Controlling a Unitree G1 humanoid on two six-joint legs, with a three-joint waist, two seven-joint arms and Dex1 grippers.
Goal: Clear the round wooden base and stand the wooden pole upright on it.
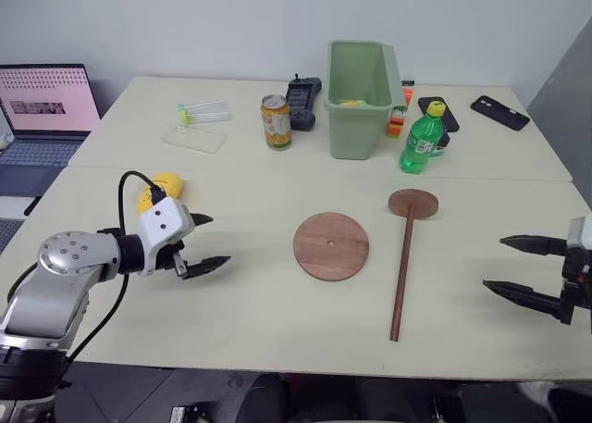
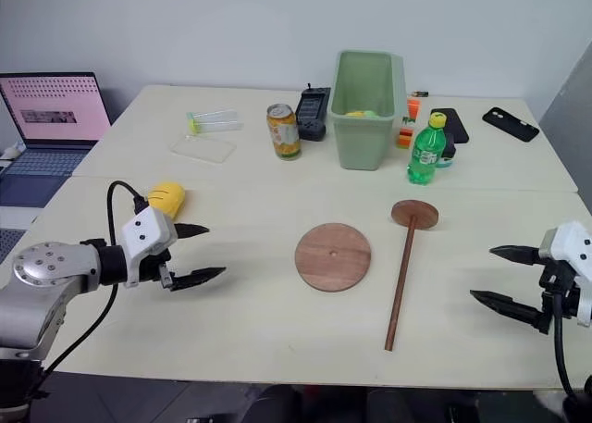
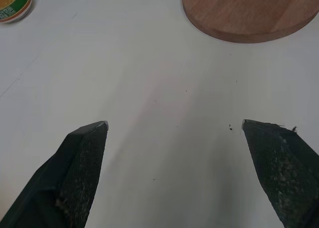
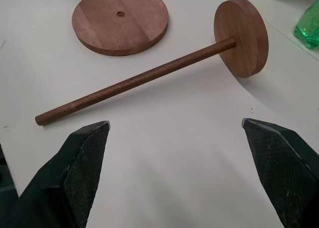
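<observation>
Nearest the camera, both hands are held low over the front of the desk (image 1: 231, 330), one at each side, and nothing is carried in either. On the left hand (image 1: 205, 242) the two black fingers are spread apart and aimed inward toward the middle of the desk; the right hand (image 1: 504, 264) is likewise released, its fingers wide and pointed at the wooden pole (image 1: 403, 266). That pole is laid flat on the desk, its fixed disc end turned toward the far side and its bare tip toward the near edge, just beside the round wooden base (image 1: 331, 246) but apart from it. The base is seen lying flat at the centre, its small hole uncovered and nothing resting on it, so the clearing step is judged to be done already. With the pole on the right hand's side, a grasp of the rod by that hand seems the likely next step. Farther back, a green bin (image 1: 361, 97), a green bottle (image 1: 422, 138), a drink can (image 1: 276, 121) and a yellow object (image 1: 159, 192) are kept well away from the base.
</observation>
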